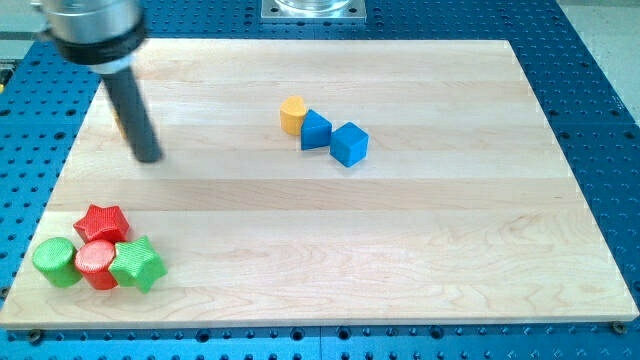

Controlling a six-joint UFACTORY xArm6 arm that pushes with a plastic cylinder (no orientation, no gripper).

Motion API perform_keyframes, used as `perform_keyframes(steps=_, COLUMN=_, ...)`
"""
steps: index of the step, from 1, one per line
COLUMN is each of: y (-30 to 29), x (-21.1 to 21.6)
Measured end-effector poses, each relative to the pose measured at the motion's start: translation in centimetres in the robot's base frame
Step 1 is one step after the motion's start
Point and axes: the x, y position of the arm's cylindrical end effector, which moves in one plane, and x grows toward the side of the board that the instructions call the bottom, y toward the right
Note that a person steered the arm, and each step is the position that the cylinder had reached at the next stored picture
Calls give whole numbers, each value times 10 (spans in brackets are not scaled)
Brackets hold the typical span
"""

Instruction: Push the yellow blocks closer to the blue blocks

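A yellow block (292, 115) sits near the board's top middle, touching a blue block (315, 130) on its lower right. A blue cube (349, 143) sits just right of that blue block, about touching it. My tip (148, 158) is moving low over the board at the view's left, far left of these blocks. A thin yellow-orange sliver (117, 124) shows at the rod's left edge; most of it is hidden behind the rod and its shape cannot be made out.
A cluster sits at the lower left corner: a red star (103, 222), a red cylinder (97, 263), a green cylinder (55, 262) and a green star (137, 265). The wooden board (420, 250) lies on a blue perforated table.
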Motion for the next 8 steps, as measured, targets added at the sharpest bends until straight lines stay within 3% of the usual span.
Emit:
perform_keyframes(steps=1, y=-19, x=-31)
perform_keyframes(steps=2, y=10, x=-54)
perform_keyframes(steps=3, y=110, x=-50)
perform_keyframes(steps=4, y=92, x=-64)
perform_keyframes(steps=5, y=144, x=-77)
perform_keyframes(steps=6, y=176, x=-49)
perform_keyframes(steps=7, y=185, x=-45)
perform_keyframes(steps=8, y=135, x=-42)
